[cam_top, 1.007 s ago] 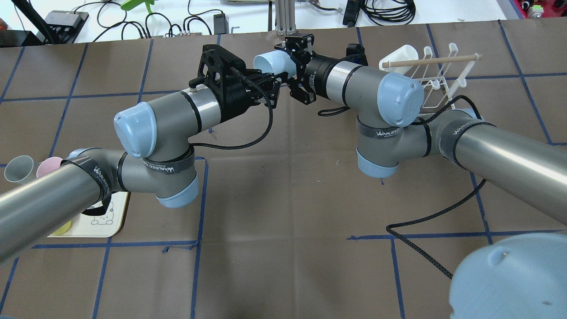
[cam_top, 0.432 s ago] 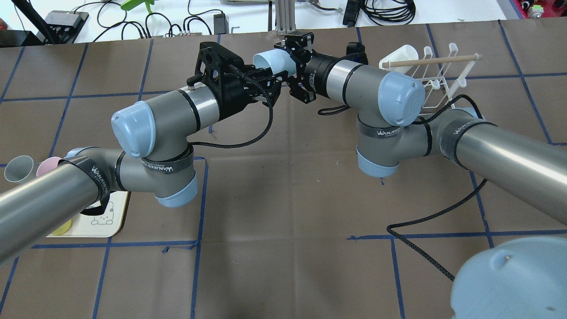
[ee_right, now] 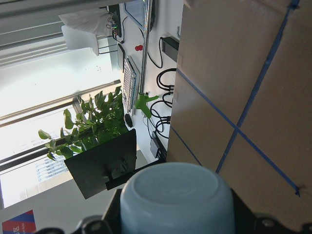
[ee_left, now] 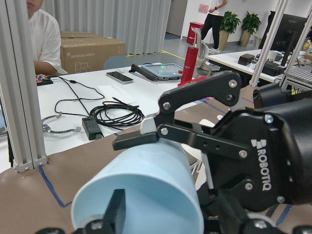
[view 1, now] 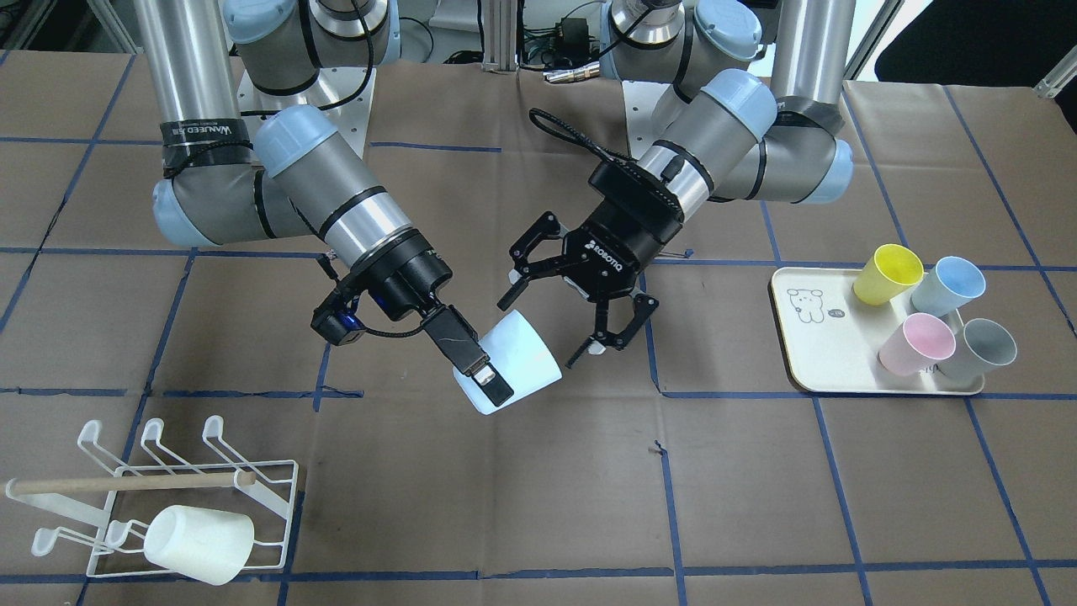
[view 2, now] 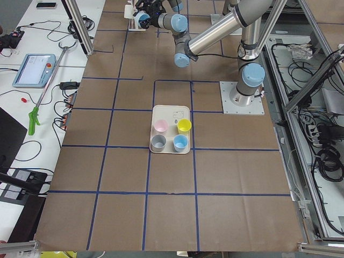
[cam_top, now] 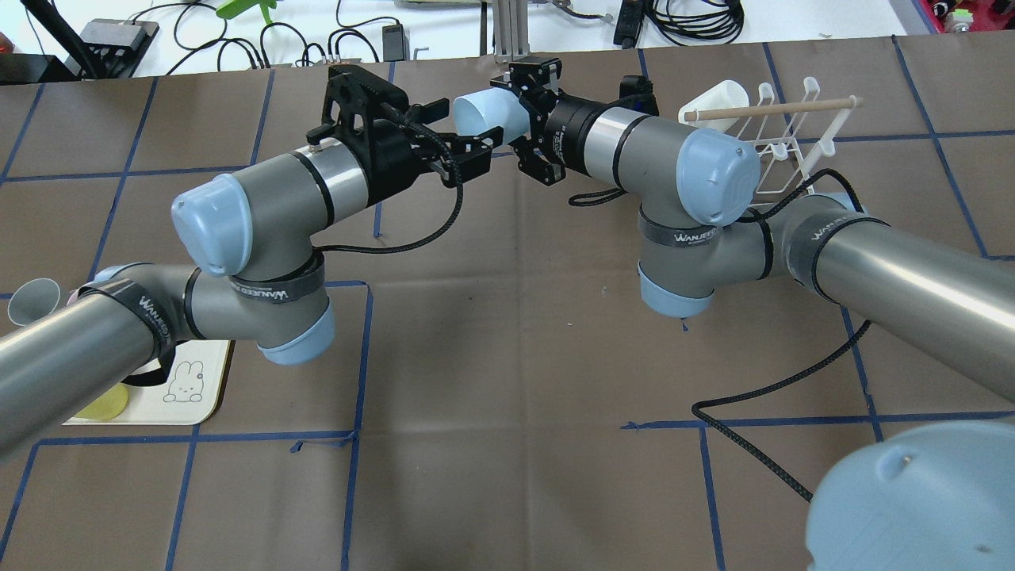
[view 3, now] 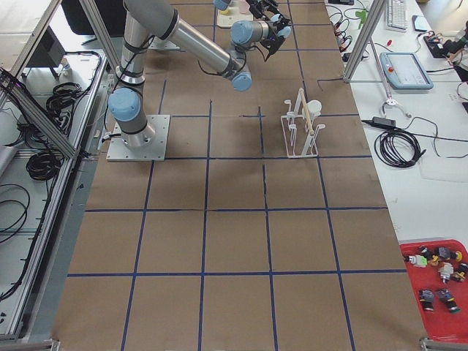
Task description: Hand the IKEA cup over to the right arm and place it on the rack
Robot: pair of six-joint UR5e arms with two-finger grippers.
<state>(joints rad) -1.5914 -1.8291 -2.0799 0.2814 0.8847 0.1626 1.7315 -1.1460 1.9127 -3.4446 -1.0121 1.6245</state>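
A brown-papered table (view 1: 757,505) gridded in blue tape carries your handover, staged in mid-air above its middle. The right arm (view 1: 328,181) and the left arm (view 1: 715,118) lean in nose to nose so that one cup can pass between them without touching down. At the right arm's end of the table waits the rack (view 1: 126,484), a white cup (view 1: 200,545) hung on it. At the other end the cream tray (view 1: 820,362) keeps four more cups, well apart from the action. The right gripper (view 1: 496,383) is pinching the pale blue IKEA cup (view 1: 526,349) by its sides from the base end. It holds the cup tipped over with the mouth toward the left arm, a hold that, by the look of it, leaves the open end free to go over a prong. The left gripper (view 1: 538,334) stands spread, one finger outside the cup's rim, the other in front of its open mouth; whether they touch the rim you cannot tell from these views. On this showing the transfer is all but made. You would want the left arm drawn clear before the right swings the cup toward the rack, since a clipped rim could twist the cup in its hold.
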